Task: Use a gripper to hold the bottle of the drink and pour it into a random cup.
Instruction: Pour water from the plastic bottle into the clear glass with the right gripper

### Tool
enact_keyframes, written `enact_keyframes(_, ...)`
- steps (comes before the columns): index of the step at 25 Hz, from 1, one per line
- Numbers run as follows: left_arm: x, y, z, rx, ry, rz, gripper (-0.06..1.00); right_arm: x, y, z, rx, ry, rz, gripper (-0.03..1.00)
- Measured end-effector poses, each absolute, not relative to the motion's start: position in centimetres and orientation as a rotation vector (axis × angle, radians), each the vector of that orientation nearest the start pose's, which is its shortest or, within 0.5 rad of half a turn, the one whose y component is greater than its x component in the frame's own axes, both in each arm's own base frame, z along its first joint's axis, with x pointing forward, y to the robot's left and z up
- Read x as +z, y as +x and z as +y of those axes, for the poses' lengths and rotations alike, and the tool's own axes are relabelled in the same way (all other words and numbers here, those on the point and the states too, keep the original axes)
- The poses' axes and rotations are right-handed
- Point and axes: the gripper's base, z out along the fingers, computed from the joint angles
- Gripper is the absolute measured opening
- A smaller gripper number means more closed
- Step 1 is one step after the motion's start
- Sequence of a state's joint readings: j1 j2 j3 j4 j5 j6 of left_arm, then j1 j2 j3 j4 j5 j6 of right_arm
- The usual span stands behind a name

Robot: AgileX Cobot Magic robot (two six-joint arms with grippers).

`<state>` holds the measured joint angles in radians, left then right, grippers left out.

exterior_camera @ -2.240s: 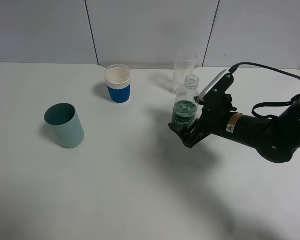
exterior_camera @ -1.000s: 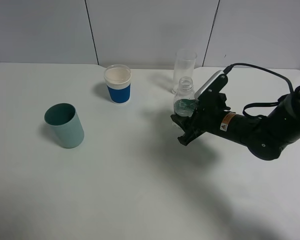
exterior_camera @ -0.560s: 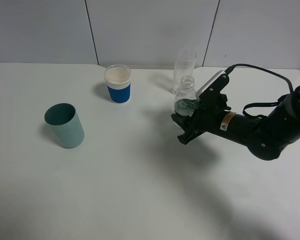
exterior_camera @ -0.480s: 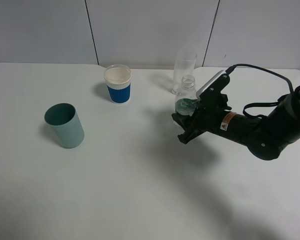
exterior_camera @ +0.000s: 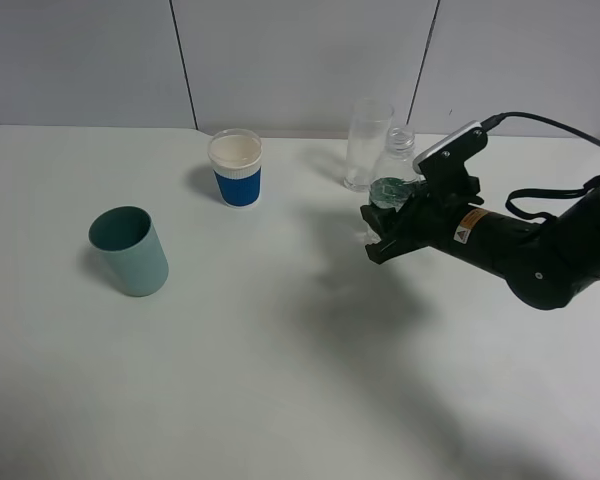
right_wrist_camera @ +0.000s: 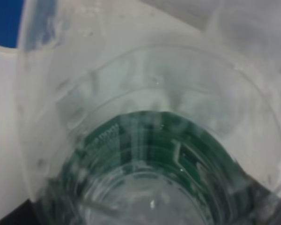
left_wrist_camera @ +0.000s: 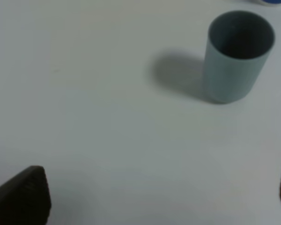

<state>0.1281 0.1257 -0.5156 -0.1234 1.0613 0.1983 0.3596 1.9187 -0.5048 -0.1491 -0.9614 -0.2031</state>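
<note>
My right gripper is shut on the bottle of the drink, a small clear bottle with a dark green label and no cap. It holds the bottle close to the right of the tall clear cup at the back. The bottle's neck is level with the cup's upper part. In the right wrist view the bottle fills the frame and hides the fingers. My left gripper is open and empty over bare table; it is out of the exterior high view.
A blue-and-white paper cup stands at the back, left of the clear cup. A teal plastic cup stands at the left and also shows in the left wrist view. A white wall runs behind the table.
My right gripper has closed on the bottle and moved it slightly to the right.
</note>
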Motion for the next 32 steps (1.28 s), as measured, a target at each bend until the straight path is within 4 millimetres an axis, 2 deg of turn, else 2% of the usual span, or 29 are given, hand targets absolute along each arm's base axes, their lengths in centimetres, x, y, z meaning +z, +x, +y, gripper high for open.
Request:
enact_keyframes(12,28.2,1.4,-0.8,0.039,0.073,2.147,0.99,11.6,24.8,6.8,-0.025,-0.435,1.911,0.55)
enact_keyframes(23,28.2,1.4,-0.8,0.039,0.073,2.147,0.99,13.8,24.5,5.8,-0.056,-0.347,1.921,0.55)
enact_keyframes(32,28.2,1.4,-0.8,0.039,0.073,2.147,0.99,13.5,24.3,5.4,-0.101,-0.336,1.965,0.55)
